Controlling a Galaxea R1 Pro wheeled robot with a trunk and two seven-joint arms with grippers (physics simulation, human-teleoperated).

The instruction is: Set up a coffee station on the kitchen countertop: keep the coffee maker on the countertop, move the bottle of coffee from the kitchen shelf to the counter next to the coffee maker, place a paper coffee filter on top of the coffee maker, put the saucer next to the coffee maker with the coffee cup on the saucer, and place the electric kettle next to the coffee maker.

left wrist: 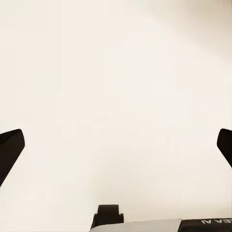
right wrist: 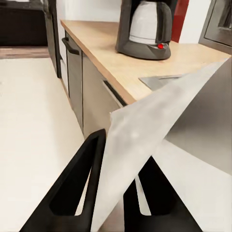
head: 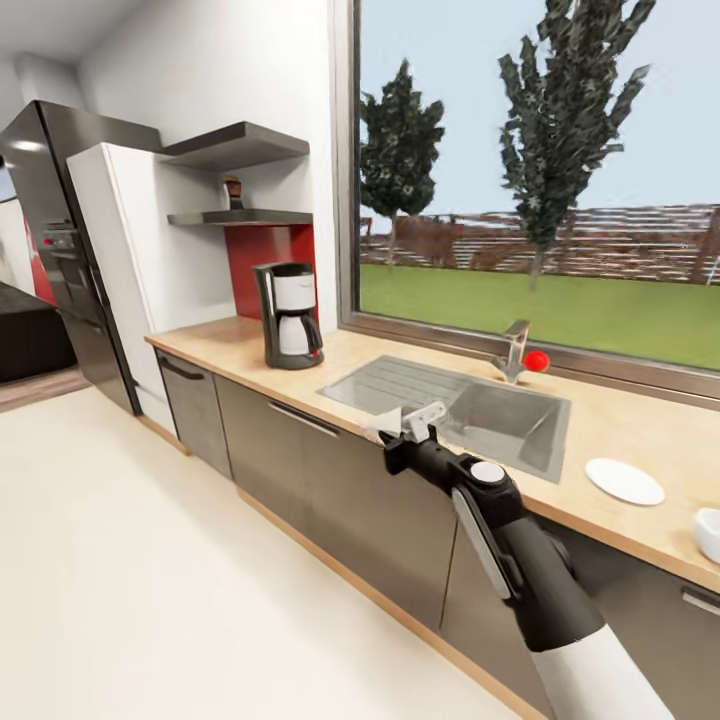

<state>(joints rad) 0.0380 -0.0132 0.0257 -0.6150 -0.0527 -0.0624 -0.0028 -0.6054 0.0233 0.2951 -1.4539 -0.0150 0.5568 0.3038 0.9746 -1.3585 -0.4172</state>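
The coffee maker [head: 290,315] stands on the kitchen countertop [head: 230,345] left of the sink, and also appears in the right wrist view [right wrist: 145,29]. My right gripper [head: 405,425] is shut on the white paper coffee filter [head: 385,425] at the counter's front edge; the filter [right wrist: 150,130] is pinched between the black fingers [right wrist: 77,188]. The bottle of coffee [head: 233,192] stands on the kitchen shelf [head: 245,217]. At the far right the saucer [head: 624,481] lies on the counter with the coffee cup [head: 708,532] beside it, apart. My left gripper [left wrist: 116,145] is open over bare floor. The electric kettle is out of view.
A steel sink [head: 470,405] with a faucet [head: 515,350] and a small red ball [head: 537,361] sits under the window. A white fridge [head: 120,260] and a dark tall unit [head: 60,240] stand at the counter's left end. Open floor [head: 150,560] lies before the cabinets.
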